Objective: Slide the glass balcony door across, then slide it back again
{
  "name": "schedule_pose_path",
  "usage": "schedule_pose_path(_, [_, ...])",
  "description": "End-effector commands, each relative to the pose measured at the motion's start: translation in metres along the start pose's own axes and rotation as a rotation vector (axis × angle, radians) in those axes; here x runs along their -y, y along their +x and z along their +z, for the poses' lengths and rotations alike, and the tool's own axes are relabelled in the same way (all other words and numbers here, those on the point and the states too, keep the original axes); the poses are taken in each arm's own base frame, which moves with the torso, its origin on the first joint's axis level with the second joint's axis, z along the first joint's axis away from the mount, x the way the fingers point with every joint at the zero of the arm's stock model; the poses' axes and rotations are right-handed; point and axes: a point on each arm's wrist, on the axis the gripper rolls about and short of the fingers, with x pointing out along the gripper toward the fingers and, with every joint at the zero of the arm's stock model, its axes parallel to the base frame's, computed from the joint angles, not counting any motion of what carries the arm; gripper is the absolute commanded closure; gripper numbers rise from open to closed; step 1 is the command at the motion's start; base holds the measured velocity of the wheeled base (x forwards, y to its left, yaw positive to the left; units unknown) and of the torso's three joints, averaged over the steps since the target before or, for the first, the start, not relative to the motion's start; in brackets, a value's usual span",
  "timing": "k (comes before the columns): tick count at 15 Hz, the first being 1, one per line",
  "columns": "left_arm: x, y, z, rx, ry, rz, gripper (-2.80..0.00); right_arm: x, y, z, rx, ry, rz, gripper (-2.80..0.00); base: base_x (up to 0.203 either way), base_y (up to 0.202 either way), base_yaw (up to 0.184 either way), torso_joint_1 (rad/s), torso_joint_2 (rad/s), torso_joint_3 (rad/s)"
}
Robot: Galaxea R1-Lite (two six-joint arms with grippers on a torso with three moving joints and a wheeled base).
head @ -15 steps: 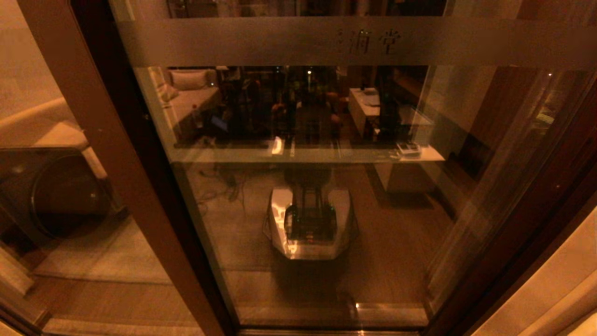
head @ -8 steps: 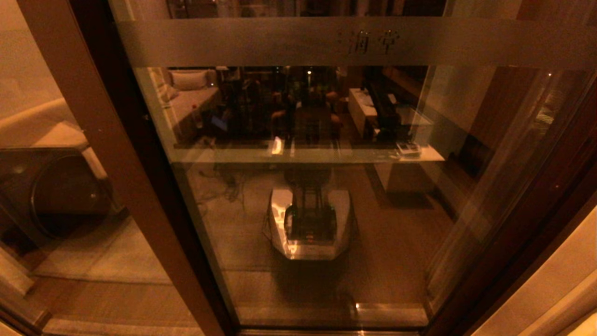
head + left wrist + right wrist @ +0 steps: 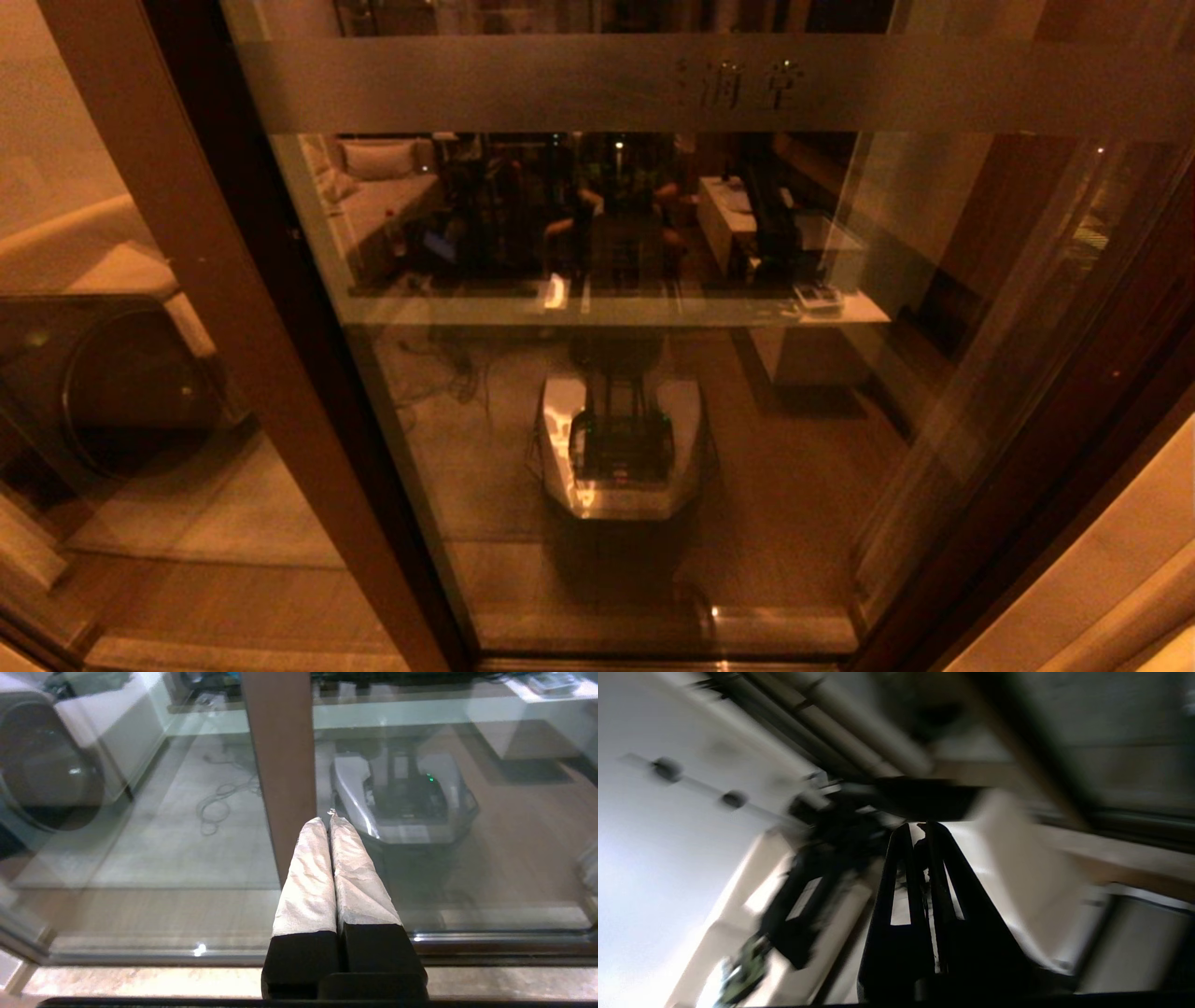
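While the tall glass balcony door (image 3: 653, 392) with its dark brown frame and frosted horizontal band near the top fills the middle of the head view, neither arm shows there. Faint characters sit in the band, and the pane mirrors the robot's own pale wheeled base (image 3: 621, 448) on the wooden floor (image 3: 803, 485). Just beside the door's dark left stile stands the lighter brown post (image 3: 233, 308) of the neighbouring glass panel, and behind that panel sits a dark round-fronted machine (image 3: 121, 383). In the left wrist view, the left tool (image 3: 329, 820) hangs low before the glass, its two pale-wrapped fingers (image 3: 308, 872) pressed together with nothing between them; their tips line up with the lighter brown post (image 3: 280, 765), apart from it as far as can be told, above the door's bottom track (image 3: 490, 942). The right wrist view is smeared; the right tool (image 3: 917, 828) shows as two black slotted fingers (image 3: 896, 882) drawn together, holding nothing, against blurred pale walls and dark frame members.
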Motion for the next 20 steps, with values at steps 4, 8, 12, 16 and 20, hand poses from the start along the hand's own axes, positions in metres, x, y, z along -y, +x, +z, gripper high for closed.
schedule_pose_path(4, [0.0, 0.0, 0.0, 0.0, 0.0, 0.001, 0.0, 0.06, 0.001, -0.031, 0.179, -0.458, -0.758, 0.0, 0.0, 0.0, 0.0, 0.0, 0.0, 0.0])
schedule_pose_path(8, [0.0, 0.0, 0.0, 0.0, 0.0, 0.001, 0.0, 0.082, 0.001, -0.062, 0.154, -0.571, -0.834, 0.0, 0.0, 0.0, 0.0, 0.0, 0.0, 0.0])
schedule_pose_path(12, [0.0, 0.0, 0.0, 0.0, 0.0, 0.001, 0.0, 0.113, 0.017, -0.069, 0.038, -0.589, -0.881, 0.0, 0.0, 0.0, 0.0, 0.0, 0.0, 0.0])
schedule_pose_path(16, [0.0, 0.0, 0.0, 0.0, 0.0, 0.001, 0.0, 0.169, 0.051, -0.07, 0.168, -0.711, -0.916, 0.0, 0.0, 0.0, 0.0, 0.0, 0.0, 0.0])
schedule_pose_path(20, [0.0, 0.0, 0.0, 0.0, 0.0, 0.0, 0.0, 0.184, 0.062, -0.071, 0.29, -0.827, -0.837, 0.0, 0.0, 0.0, 0.0, 0.0, 0.0, 0.0])
